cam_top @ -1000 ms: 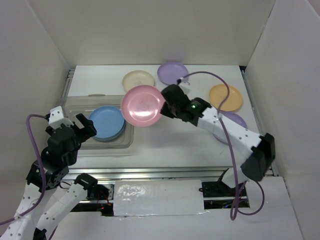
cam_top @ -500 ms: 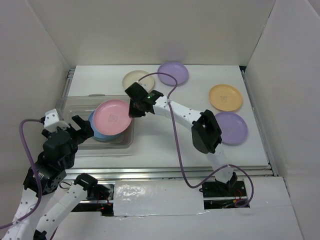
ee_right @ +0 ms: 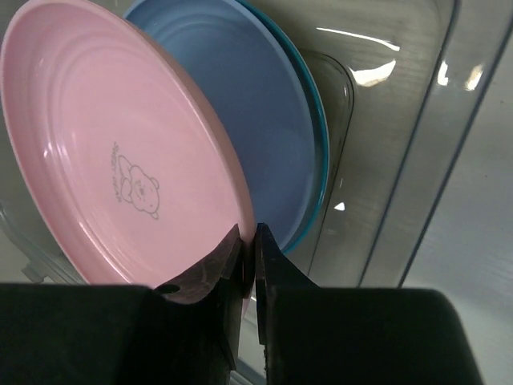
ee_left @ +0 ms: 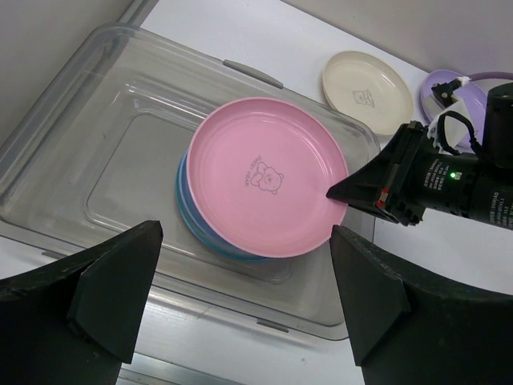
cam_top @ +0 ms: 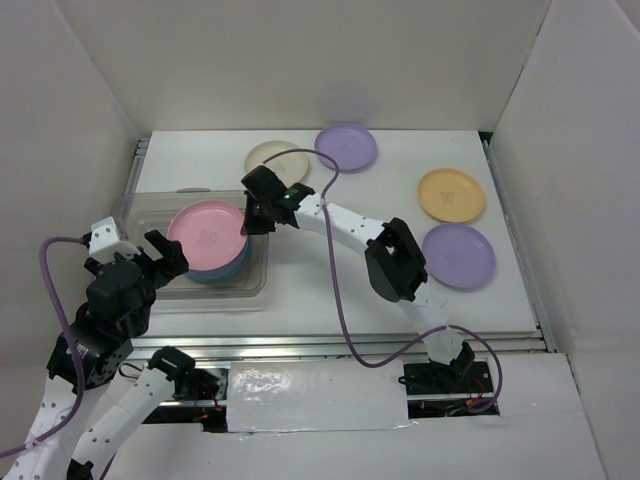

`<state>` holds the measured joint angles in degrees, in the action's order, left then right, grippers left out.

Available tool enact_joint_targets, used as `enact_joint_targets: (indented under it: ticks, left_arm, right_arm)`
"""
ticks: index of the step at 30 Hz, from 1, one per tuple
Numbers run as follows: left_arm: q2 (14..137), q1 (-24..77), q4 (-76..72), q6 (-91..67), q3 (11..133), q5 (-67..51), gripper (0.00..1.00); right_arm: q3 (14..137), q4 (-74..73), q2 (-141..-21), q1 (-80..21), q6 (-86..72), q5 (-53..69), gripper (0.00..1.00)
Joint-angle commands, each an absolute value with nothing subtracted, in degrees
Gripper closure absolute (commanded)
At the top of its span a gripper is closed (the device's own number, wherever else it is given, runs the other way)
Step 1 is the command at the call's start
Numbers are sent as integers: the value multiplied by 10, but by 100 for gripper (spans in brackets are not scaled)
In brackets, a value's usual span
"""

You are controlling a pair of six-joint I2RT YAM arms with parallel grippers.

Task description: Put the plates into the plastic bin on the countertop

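My right gripper [cam_top: 250, 214] is shut on the rim of the pink plate [cam_top: 207, 236] and holds it just over the blue plate [cam_top: 238, 266] inside the clear plastic bin [cam_top: 150, 207]. The pinch shows in the right wrist view [ee_right: 250, 241], with the pink plate [ee_right: 112, 160] in front of the blue plate [ee_right: 248, 112]. The left wrist view shows the pink plate [ee_left: 264, 176] on the blue one [ee_left: 192, 228] in the bin [ee_left: 72, 120]. My left gripper [cam_top: 165, 255] is open and empty at the bin's near left edge. The strawberry plate is the pink one.
On the white countertop [cam_top: 330, 290] lie a cream plate [cam_top: 268, 154], a lilac plate [cam_top: 347, 146] at the back, an orange plate [cam_top: 451, 195] and a second lilac plate [cam_top: 460, 256] at the right. White walls enclose the sides and back.
My right arm has carried the pink plate leftward and down, from above the bin's right edge to over the blue plate in the bin. The left arm has barely moved.
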<state>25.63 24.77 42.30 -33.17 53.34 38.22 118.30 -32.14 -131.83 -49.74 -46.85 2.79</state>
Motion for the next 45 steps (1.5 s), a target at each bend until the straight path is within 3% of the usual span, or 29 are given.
enact_joint_targets:
  ticks: [1,5,10,12,17,20,22,24,31,33,35,42,45]
  left_arm:
    - [258,245,396,-323,532,379,1]
    - [260,245,395,-321,532,374,1]
    - [259,245,389,-316,530,366,1]
    - [258,245,388,-316,530,363,1]
    - [257,245,389,-315,531,362,1]
    - [257,245,390,-316,530,364,1]
    - [258,245,392,-318,531,366,1]
    - [258,245,391,-317,531,365,1]
    - [300,245,396,-315,536,342,1]
    - [322,245,404,-318,542,348,1]
    - [338,245,417,-326,548,363,1]
    - [398,244,450,-351,560,397,1]
    - [403,243,450,-351,559,391,1]
  right_arm:
    - [1218,-272,-1328,-499,-480,47,87]
    - [1231,-272,-1341,-499,-482,47,75]
    - [1207,-249,-1315,-503,-478,35,45]
    - [1198,-244,-1288,-506,-476,24,38]
    - [1170,-231,-1219,-514,-458,2,32]
    - [1177,-278,-1181,-516,-452,-53,28]
    - [1119,-286,-1118,-516,-452,-120,21]
    - [1025,-281,-1030,-512,-443,-195,0]
    - [785,-453,-821,-355,-498,-280,0]
    - [651,-467,-753,-237,-509,-273,0]
    - [619,-459,-715,-204,-511,-252,0]
    - [390,-396,-538,108,-508,-164,0]
    - [345,-365,-512,166,-492,-126,0]
